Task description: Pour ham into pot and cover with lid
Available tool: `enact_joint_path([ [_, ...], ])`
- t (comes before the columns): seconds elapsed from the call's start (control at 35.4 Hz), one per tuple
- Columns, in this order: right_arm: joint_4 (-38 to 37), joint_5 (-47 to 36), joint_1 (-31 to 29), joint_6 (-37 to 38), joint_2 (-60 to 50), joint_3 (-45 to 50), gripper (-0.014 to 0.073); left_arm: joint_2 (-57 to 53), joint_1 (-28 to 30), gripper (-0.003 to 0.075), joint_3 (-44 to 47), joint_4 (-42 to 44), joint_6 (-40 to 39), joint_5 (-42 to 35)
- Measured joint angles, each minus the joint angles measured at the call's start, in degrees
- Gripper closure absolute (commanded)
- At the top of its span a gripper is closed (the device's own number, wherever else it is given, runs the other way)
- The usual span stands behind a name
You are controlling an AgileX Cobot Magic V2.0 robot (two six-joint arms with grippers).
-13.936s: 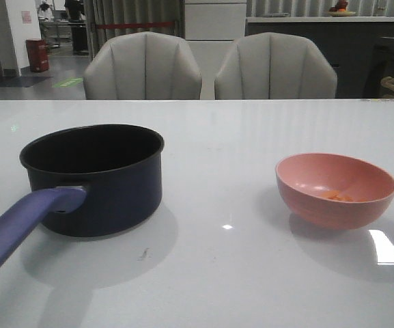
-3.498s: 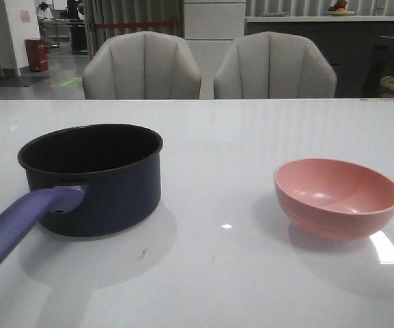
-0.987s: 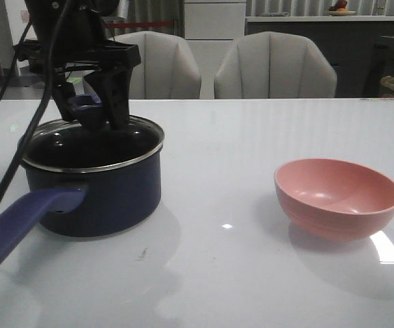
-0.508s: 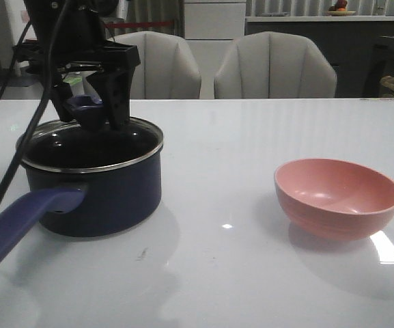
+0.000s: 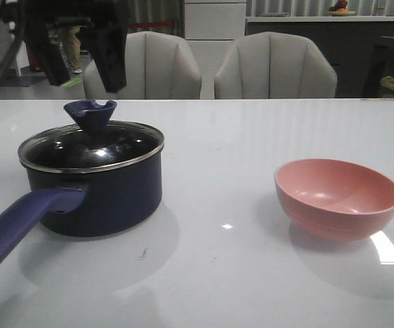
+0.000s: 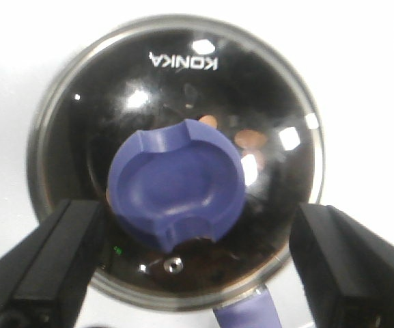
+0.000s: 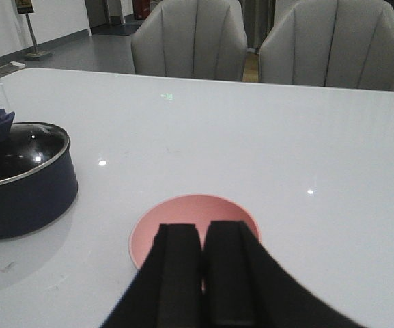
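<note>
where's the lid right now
In the front view the lid sits on the pot at the table's left side, directly under the open left gripper, with the pink bowl far off to its right.

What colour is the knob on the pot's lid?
Blue-purple; the knob shows best in the left wrist view.

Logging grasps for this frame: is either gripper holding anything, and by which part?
Nothing is held. The left gripper hangs open above the round glass lid's blue knob; the right gripper is shut and empty.
</note>
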Motion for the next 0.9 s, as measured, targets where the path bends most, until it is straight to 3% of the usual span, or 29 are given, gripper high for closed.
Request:
enact_joint_path([
  [0.17,0.0,0.0,0.0,0.0,0.0,0.0,0.0446,-10.3,0.0,0.0158,5.1,-0.3,1.1,-3.1],
  [0.51,0.0,0.0,0.0,0.0,0.0,0.0,0.0446,-34.4,0.0,0.0158,26.3,-0.6,1.3,-12.8],
  [0.9,0.0,0.0,0.0,0.0,0.0,0.0,0.0446,-68.2,0.0,0.0159,57.6,-2.3,1.5,-35.3],
])
